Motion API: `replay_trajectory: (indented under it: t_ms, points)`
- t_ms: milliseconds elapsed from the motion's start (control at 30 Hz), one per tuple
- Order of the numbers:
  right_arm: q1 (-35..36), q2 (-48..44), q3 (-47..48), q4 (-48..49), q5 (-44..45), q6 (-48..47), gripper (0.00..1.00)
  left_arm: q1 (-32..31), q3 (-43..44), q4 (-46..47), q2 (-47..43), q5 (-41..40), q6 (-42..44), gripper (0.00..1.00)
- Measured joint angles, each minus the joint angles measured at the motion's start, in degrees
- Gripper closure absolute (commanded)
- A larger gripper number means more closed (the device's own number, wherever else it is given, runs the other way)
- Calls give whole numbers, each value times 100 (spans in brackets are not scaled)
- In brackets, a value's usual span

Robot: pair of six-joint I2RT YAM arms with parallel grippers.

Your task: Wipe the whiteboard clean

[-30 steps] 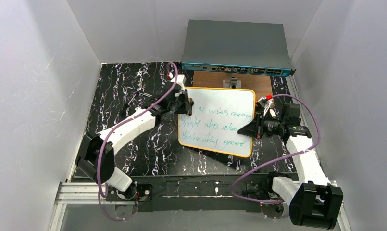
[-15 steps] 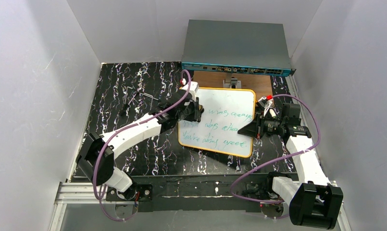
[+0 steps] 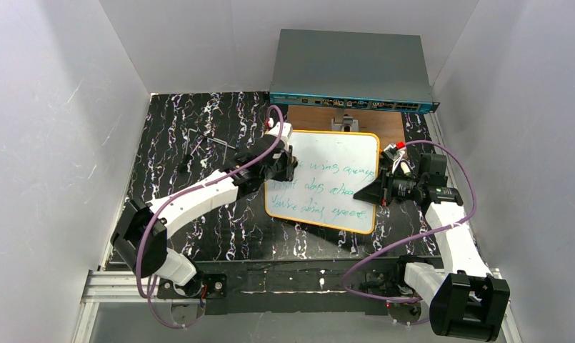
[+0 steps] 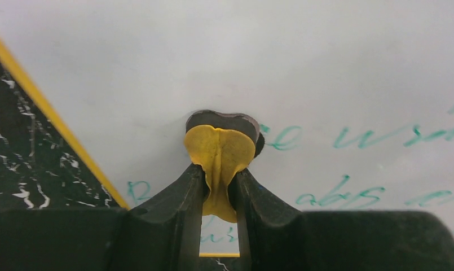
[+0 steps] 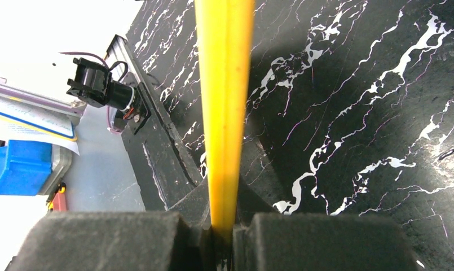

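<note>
Where left gripper (image 3: 292, 163) moved, whiteboard (image 3: 356, 146) cleared.

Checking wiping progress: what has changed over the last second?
The left gripper, jaws pinching a yellow pad with a dark face, slid right from the left rim onto the small white whiteboard with an orange-yellow rim, over the line starts. The right gripper stayed clamped on the board's right rim; the board did not move.

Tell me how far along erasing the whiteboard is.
Barely started. Done: only the top-left patch of the whiteboard looks clean. In hand: the left claw pinches a yellow eraser pad against the first line, while the right claw clamps the board's right rim. Left: three lines of green writing.
</note>
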Motion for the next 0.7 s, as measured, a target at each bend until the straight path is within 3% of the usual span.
replay_trajectory:
  t_ms: [100, 367, 600, 700]
  points:
    - [0, -2, 0, 0, -9, -22, 99, -149, 2, -26, 0, -79, 2, 100]
    - [0, -2, 0, 0, -9, -17, 99, 474, -20, -136, -17, 50, -98, 100]
    - [-28, -7, 0, -15, -33, -66, 99, -424, -98, -44, -33, -221, -177, 100]
    - [-31, -7, 0, -20, -35, -87, 99, -402, -122, -4, -35, -92, -221, 100]
